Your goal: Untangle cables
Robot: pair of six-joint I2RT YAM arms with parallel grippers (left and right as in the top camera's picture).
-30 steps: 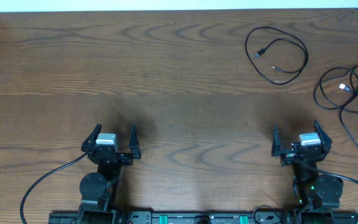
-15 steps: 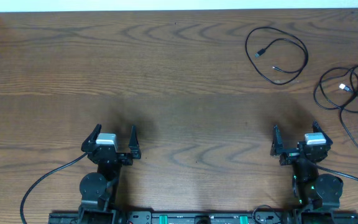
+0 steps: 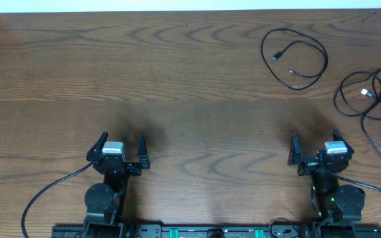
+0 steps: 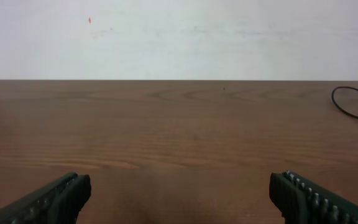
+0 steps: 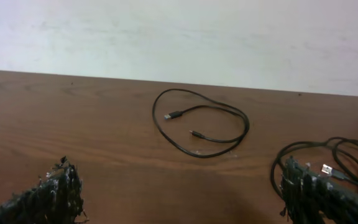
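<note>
One thin black cable (image 3: 276, 56) lies alone in a loose loop at the far right of the table; the right wrist view shows it (image 5: 171, 116) ahead. A tangled bundle of black cables (image 3: 374, 86) with a pale plug end (image 3: 366, 93) sits by the right edge, and shows again (image 5: 340, 149) just beyond my right finger. My left gripper (image 3: 122, 137) stands open at the near left, holding nothing (image 4: 180, 190). My right gripper (image 3: 314, 135) is open at the near right, well short of both cables (image 5: 179, 190).
The wooden table (image 3: 190, 86) runs to a white wall at the back. Thick black wires trail from each gripper to the near edge (image 3: 45, 192). The lone loop's edge shows at the far right of the left wrist view (image 4: 353, 99).
The right gripper has turned slightly in place. The left arm and the cables have not moved.
</note>
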